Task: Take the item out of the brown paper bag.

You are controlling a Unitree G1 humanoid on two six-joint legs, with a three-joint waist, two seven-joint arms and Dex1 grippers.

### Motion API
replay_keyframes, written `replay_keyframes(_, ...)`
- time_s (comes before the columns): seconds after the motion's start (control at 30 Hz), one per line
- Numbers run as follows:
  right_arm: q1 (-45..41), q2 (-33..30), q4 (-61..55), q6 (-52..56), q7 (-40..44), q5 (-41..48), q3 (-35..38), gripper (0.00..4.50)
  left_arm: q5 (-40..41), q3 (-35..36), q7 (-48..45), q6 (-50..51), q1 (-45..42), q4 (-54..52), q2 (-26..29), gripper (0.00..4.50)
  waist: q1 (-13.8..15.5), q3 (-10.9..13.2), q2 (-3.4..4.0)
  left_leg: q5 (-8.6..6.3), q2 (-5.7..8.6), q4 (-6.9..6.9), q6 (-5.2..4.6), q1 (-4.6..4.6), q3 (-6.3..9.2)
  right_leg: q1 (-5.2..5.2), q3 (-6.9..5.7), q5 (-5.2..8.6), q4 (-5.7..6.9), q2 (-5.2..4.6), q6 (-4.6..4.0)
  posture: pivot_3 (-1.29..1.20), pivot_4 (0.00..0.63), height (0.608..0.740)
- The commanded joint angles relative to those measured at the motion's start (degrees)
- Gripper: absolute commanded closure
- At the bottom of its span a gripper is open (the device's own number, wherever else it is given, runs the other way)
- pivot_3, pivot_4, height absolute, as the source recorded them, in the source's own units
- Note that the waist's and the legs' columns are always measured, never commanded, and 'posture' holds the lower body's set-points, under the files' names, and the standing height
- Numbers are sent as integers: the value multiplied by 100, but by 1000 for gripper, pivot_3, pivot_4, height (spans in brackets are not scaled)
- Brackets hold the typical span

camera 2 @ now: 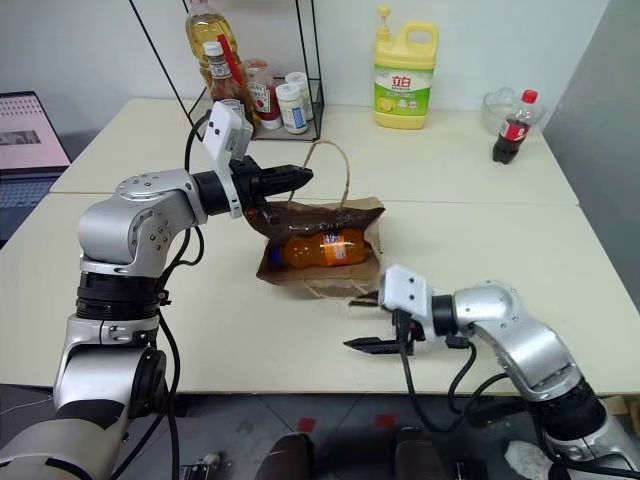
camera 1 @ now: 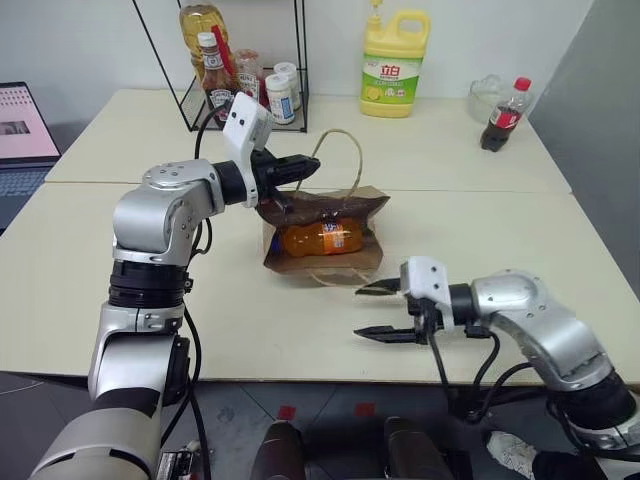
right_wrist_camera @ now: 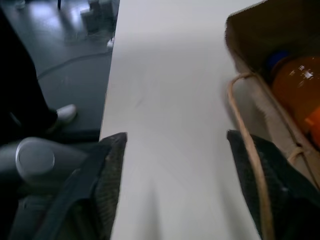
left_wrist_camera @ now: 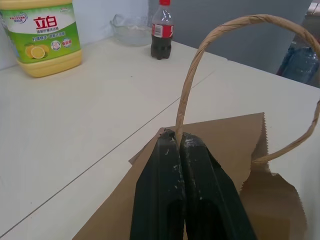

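1. A brown paper bag (camera 1: pixel 325 235) is lying on its side in the middle of a cream table (camera 1: pixel 500 240), its mouth gaping toward the robot.
2. An orange drink bottle (camera 1: pixel 322 238) with a blue cap is lying inside the bag, visible through the opening.
3. The left gripper (camera 1: pixel 308 167) is pinching the bag's upper paper-cord handle (left_wrist_camera: pixel 210 55), fingers clenched together on it, lifting the top wall of the bag.
4. The right gripper (camera 1: pixel 378 311) is hovering just in front of the bag's mouth, fingers spread wide and holding nothing.
5. The bottle is looking light, rigid and smooth, likely slippery and prone to rolling; gripping across its round body seems safest.
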State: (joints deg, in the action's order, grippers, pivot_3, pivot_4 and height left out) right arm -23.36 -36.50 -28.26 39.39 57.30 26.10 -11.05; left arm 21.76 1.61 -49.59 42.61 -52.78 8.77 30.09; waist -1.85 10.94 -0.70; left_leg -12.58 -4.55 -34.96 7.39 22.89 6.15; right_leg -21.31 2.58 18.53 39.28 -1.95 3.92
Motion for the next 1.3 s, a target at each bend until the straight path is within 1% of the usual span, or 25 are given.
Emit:
replay_keyframes(0.03,-153,48,-440,1057,-438,1084,865,30,80,24,-35,-18,-60,-175,60,4500,1,0,0,0,0,0,0,0,0,0,0,0,0,0,0,0,150,740)
replay_keyframes(0.17,-387,123,-236,2068,-939,2203,1741,30,80,19,-45,-29,-69,-154,58,4500,0,0,0,0,0,0,-1,2,0,0,0,0,-1,0,0,0,150,740)
replay_keyframes(0.23,-648,200,37,2388,-1223,2652,2102,30,79,14,-51,-31,-72,-150,57,4500,0,0,0,-1,0,1,-2,1,0,-1,0,0,-1,0,0,0,150,740)
replay_keyframes(0.33,-1206,444,564,2611,-1716,3092,2466,30,81,6,-58,-30,-75,-149,54,4500,-13,0,0,-1,0,3,-3,0,-1,-3,0,0,1,0,0,0,150,740)
replay_keyframes(0.47,-1800,782,1155,2512,-2206,3170,2602,30,87,-5,-61,-18,-81,-159,51,4500,-21,1,1,-1,0,7,-3,2,-1,-9,1,0,3,1,-1,0,150,740)
replay_keyframes(0.57,-2277,1341,1853,2023,-2715,2890,2615,30,95,-8,-64,7,-71,-181,58,4500,-28,1,2,-1,0,8,-3,4,-1,-10,1,0,2,1,-1,0,150,740)
replay_keyframes(0.67,-2568,1697,2470,1573,-2850,2588,2534,30,71,-33,-81,-9,-62,-210,76,4500,-58,2,4,-1,0,8,-3,4,-2,-15,2,0,7,1,-1,0,150,740)
replay_keyframes(0.73,-2723,1933,2819,1368,-2843,2525,2512,405,76,-25,-76,2,-56,-232,84,4500,-56,2,4,-1,0,8,-3,5,-2,-15,2,0,8,0,-1,0,150,740)
replay_keyframes(0.8,-2843,2194,3166,1244,-2616,2577,2433,945,94,3,-72,45,-54,-262,110,4500,-66,3,5,-1,0,9,-3,7,-2,-16,2,0,7,0,-1,0,150,740)
replay_keyframes(0.87,-2840,2327,3382,1223,-2266,2614,2307,1702,96,11,-60,72,-33,-310,134,4500,-83,3,5,-1,0,11,-2,6,-2,-18,2,0,10,0,-1,0,150,740)
replay_keyframes(0.9,-2823,2383,3410,1277,-2102,2720,2295,2012,101,19,-51,93,-4,-355,147,4500,-84,4,7,-1,0,11,-2,6,-2,-19,1,0,11,1,-1,0,150,740)
replay_keyframes(0.93,-2820,2448,3429,1344,-1979,2847,2311,2463,107,30,-40,112,22,-392,161,4500,-85,5,8,-1,0,11,-2,6,-2,-19,2,0,12,1,-1,0,150,740)
replay_keyframes(0.97,-2815,2501,3420,1386,-1920,2933,2330,2812,123,48,-30,141,53,-441,176,4500,-85,5,9,-1,0,11,-2,8,-2,-20,2,0,12,1,-1,0,150,740)
replay_keyframes(1.03,-2810,2645,3409,1412,-1911,3074,2373,3561,145,78,4,186,104,-512,214,4500,-94,5,9,-1,0,11,-2,7,-2,-20,2,0,13,1,-1,0,150,740)
replay_keyframes(1.1,-2785,2809,3397,1404,-2013,3205,2443,4217,166,101,37,215,149,-561,244,4500,-102,5,9,-1,0,11,-2,7,-2,-21,2,0,15,1,-1,0,150,740)
replay_keyframes(1.13,-2752,2883,3365,1386,-2069,3241,2461,4472,178,110,48,227,170,-590,257,4500,-103,5,9,-1,-1,11,-2,7,-2,-21,2,0,17,1,-1,0,150,740)
replay_keyframes(1.3,-2624,3052,3221,1159,-2385,3201,2594,4472,253,141,104,289,236,-703,325,4500,-102,5,9,-1,0,11,-2,7,-2,-22,2,0,18,1,-1,0,150,740)
